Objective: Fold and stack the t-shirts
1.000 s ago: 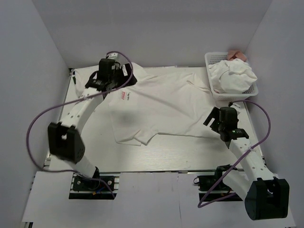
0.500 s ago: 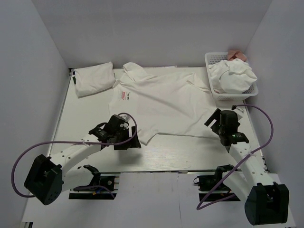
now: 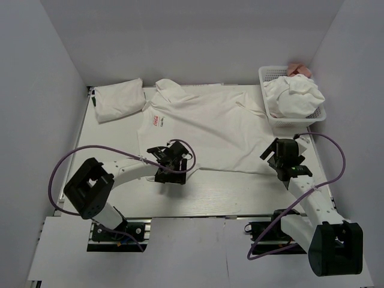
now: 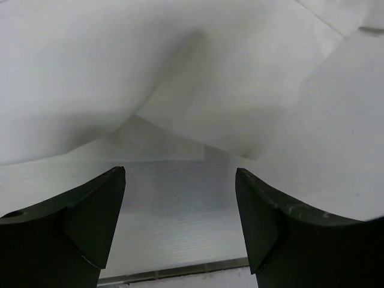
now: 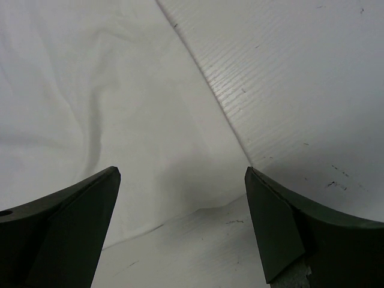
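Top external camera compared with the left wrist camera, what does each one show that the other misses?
Top external only: the folded shirt, the basket of crumpled shirts, the red print. Left wrist only: a tented notch in the hem, close up between the left gripper's open jaws. Both: the spread shirt and the table.

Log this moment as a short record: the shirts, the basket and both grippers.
spread shirt: lying flat, red chest print toward the far left
folded shirt: far left corner
basket: far right, heaped with crumpled shirts
left gripper: open, at the spread shirt's near hem, holding nothing
right gripper: open, at its near right edge, holding nothing
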You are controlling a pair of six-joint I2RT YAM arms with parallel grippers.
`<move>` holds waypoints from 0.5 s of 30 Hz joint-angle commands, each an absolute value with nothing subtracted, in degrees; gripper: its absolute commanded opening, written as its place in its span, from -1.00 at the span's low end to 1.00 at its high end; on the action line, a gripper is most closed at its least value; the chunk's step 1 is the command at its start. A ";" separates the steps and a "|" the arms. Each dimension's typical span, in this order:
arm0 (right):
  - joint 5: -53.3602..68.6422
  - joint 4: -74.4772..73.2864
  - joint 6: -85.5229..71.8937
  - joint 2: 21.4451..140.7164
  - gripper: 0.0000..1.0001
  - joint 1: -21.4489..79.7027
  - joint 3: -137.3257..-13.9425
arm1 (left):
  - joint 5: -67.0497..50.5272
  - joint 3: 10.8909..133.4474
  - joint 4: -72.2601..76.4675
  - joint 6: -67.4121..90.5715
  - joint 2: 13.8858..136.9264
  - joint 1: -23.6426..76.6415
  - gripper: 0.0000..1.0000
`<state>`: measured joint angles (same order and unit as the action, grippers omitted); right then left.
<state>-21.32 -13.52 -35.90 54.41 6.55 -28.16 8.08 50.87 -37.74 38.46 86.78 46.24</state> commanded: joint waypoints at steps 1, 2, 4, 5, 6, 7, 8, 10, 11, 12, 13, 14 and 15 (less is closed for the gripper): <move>-24.78 -13.80 -37.18 55.89 0.81 5.98 -28.03 | 11.60 51.86 -37.01 37.71 90.25 46.93 0.67; -25.05 -13.97 -37.18 56.33 0.81 6.06 -28.21 | 11.60 51.86 -36.48 37.71 91.22 46.93 0.63; -25.14 -14.67 -37.18 57.21 0.81 5.80 -29.00 | 12.65 52.38 -36.47 37.71 92.89 46.93 0.55; -25.14 -14.76 -37.18 57.74 0.81 5.45 -28.92 | 12.66 52.99 -36.47 37.71 93.60 46.93 0.52; -25.05 -14.68 -37.35 57.92 0.81 5.45 -28.92 | 12.66 53.00 -36.47 37.71 94.13 46.93 0.45; -25.22 -14.76 -37.09 58.01 0.81 5.36 -28.92 | 12.66 53.00 -36.47 37.71 94.65 46.93 0.38; -25.05 -14.68 -37.18 58.27 0.81 5.36 -28.65 | 12.66 52.21 -36.47 37.71 94.66 46.93 0.30; -24.87 -14.42 -37.35 58.27 0.81 5.10 -28.48 | 13.97 51.59 -35.95 38.58 94.66 46.93 -0.03; -24.61 -14.33 -37.35 58.36 0.81 4.92 -28.39 | 14.50 51.59 -35.95 38.58 94.66 46.32 -0.13; -24.44 -14.15 -37.27 58.53 0.81 4.75 -28.39 | 15.81 51.59 -35.95 39.19 94.66 45.80 -0.39; -24.43 -14.15 -37.35 58.54 0.81 4.83 -28.48 | 16.60 51.59 -35.95 39.72 94.05 45.79 -0.56; -24.26 -14.15 -37.09 58.62 0.81 4.83 -28.48 | 19.13 51.59 -35.95 40.34 94.04 45.79 -0.78; -24.26 -14.32 -37.09 58.62 0.81 4.66 -28.48 | 20.73 52.29 -37.08 41.12 94.04 45.79 -1.00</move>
<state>-23.24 -14.48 -36.23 58.35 5.13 -28.16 14.66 52.97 -36.21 39.33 93.30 46.35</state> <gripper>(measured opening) 0.901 0.062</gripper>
